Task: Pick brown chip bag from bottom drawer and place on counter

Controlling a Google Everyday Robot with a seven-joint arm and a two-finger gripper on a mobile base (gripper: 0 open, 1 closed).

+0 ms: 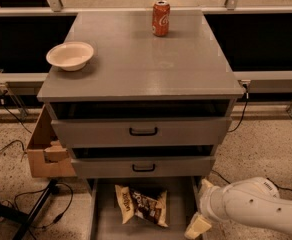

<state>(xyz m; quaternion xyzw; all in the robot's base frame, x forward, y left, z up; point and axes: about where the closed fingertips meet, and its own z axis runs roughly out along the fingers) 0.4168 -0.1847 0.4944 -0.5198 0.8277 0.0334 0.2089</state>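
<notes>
Grey 3-drawer cabinet [221,129], seen from front & above. Bottom drawer [106,223] is pulled out the furthest, w/ flat grey floor showing. Chip bag [141,204] lies flat in it, roughly mid-drawer, tilted a bit: dark brown w/ pale yellow ends, white lettering up. It's the only item in the drawer.

White arm [253,204] comes in low from bottom right. End effector [198,226], cream-coloured, sits at the drawer's right wall near the front, just beside the bag's right end but apart from it, no contact. It's wide open; it holds nothing.

Middle drawer [143,167] & top drawer [142,131] both have black handles, each out a little w/ a dark gap above.

Top surface [151,71] is grey & slightly glossy. Red soda can [160,18] stands upright near the back edge, approx. centre. Cream bowl [70,55] sits at the left edge, well apart from the can.

Open cardboard box [42,149] on the floor against the cabinet's left side. Black cables [16,194] trail over the speckled floor [266,149], lower left.
</notes>
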